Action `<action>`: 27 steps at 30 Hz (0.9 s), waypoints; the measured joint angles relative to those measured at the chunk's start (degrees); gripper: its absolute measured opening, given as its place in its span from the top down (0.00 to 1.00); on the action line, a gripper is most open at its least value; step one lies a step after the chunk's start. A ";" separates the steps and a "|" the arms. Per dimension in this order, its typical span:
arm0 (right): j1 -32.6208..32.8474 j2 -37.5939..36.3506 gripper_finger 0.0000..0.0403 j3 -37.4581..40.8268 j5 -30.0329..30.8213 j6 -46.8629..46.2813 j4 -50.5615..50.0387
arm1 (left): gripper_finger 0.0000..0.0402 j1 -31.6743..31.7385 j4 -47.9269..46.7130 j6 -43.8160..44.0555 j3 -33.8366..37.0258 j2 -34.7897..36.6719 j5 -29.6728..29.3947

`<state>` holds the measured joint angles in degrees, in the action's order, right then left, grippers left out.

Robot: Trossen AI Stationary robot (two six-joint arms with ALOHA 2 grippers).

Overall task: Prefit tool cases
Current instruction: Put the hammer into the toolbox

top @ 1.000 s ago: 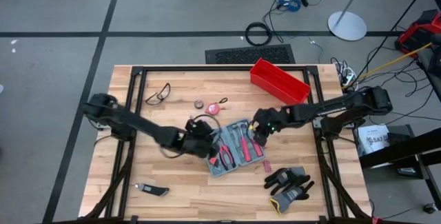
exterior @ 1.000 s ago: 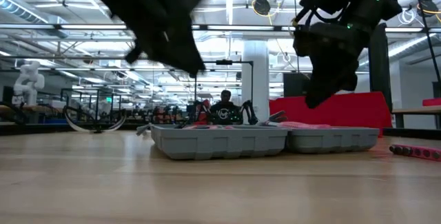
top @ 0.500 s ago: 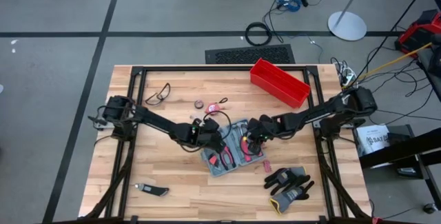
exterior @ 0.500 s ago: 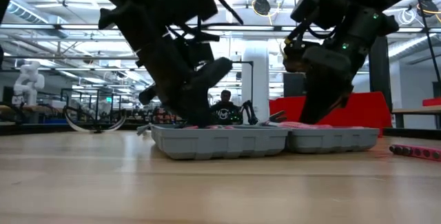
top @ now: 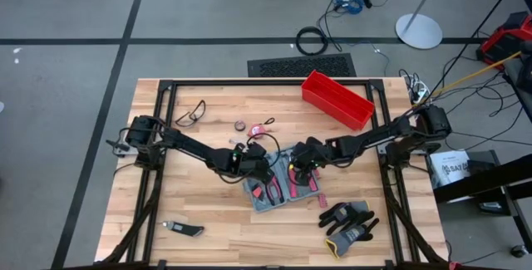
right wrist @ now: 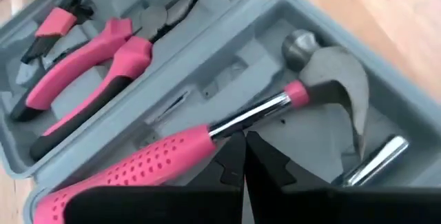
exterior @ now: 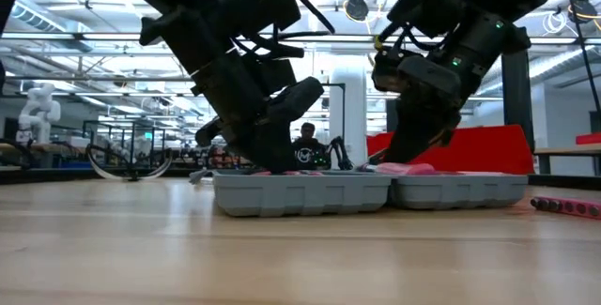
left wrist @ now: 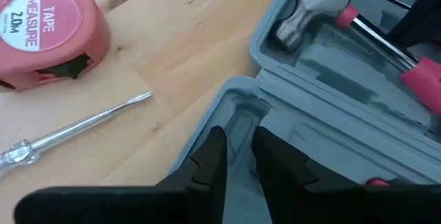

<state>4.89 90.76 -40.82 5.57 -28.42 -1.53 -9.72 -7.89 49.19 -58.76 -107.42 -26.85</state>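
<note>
- Since a second ago, both your arms have dropped onto the open grey-blue plastic tool case, and the right gripper has pinched its jaws together.
- High view: you see the tool case lying open near the middle of the wooden table, with the left gripper at its left half and the right gripper at its right half. A red open plastic bin sits far right, black work gloves near right, and a pair of clear safety glasses far left.
- Low view: you see both grippers down on the case's two grey trays.
- Left wrist view: your left fingers stand slightly apart over the case's rim, holding nothing I can make out. A round pink tape measure and a thin clear-handled screwdriver lie just beside the case.
- Right wrist view: your right fingers are together, just beside the shaft of a pink-handled steel claw hammer; pink-handled pliers lie in the other half.
</note>
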 joint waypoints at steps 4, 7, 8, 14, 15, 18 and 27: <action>-0.04 0.00 1.00 -3.48 0.13 2.80 0.43 | 0.80 -0.11 -0.01 0.02 0.02 0.00 0.02; -0.04 -0.02 1.00 -6.50 0.11 4.91 -1.18 | 0.80 -0.15 0.07 0.02 0.02 0.00 0.11; -0.04 -0.02 1.00 -7.53 0.13 5.33 -1.56 | 0.80 -0.15 0.07 0.02 0.02 0.00 0.14; 0.11 -0.09 1.00 -12.60 4.22 4.79 -16.37 | 0.80 -0.26 -0.13 -0.02 0.04 0.00 0.35; 0.09 -0.09 1.00 -12.90 4.59 3.27 -19.42 | 0.80 -0.28 -0.31 -0.02 0.04 0.00 0.35; 0.64 0.11 1.00 -12.38 4.91 -0.97 -25.09 | 0.80 -0.47 -0.65 -0.02 0.04 0.00 0.36; 2.89 6.81 1.00 -10.99 4.82 -3.80 -19.69 | 0.80 -0.55 -0.34 0.02 0.09 -0.02 0.48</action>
<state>7.78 97.57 -51.81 10.38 -32.22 -21.22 -10.26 -8.23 49.21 -58.67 -107.44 -26.37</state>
